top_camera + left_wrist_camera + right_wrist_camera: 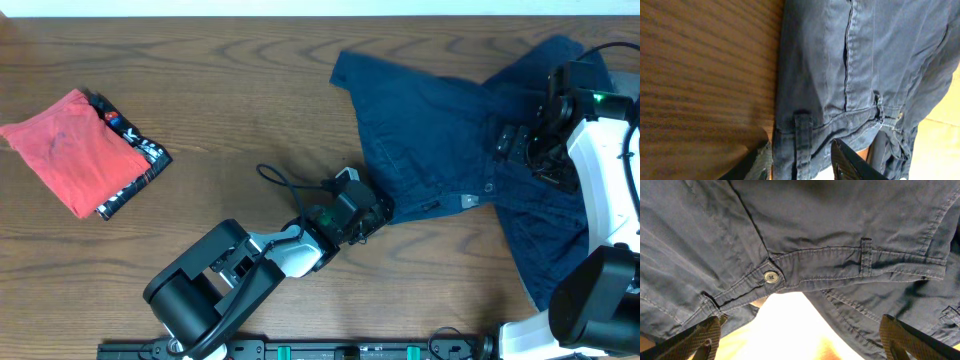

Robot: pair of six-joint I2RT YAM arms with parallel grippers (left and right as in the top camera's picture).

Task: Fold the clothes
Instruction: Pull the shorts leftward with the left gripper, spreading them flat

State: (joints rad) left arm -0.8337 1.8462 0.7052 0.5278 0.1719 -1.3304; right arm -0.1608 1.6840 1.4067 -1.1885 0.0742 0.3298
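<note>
Red cloth comes first: a small red garment (75, 145) with a black patterned band lies flat on the table (250, 100), well to the left of the navy shorts (430, 130) and touched by neither arm. At the shorts' lower left edge, the left fingers (850, 165) stand part-way closed either side of the waistband, a belt loop (802, 135) between them. This looks like a bid for an edge to pull the shorts off to the left. Whether they already pinch the cloth I cannot tell.

The shorts themselves lie spread but rumpled, not yet folded.

Over their right half, the right fingers (905, 340) are spread wide and hold nothing, poised above the waistband's button (771, 276), probably to wait there while the left arm pulls.

Only the wrist views show the loop and button. Only the overhead view shows the red piece and both arms together.
</note>
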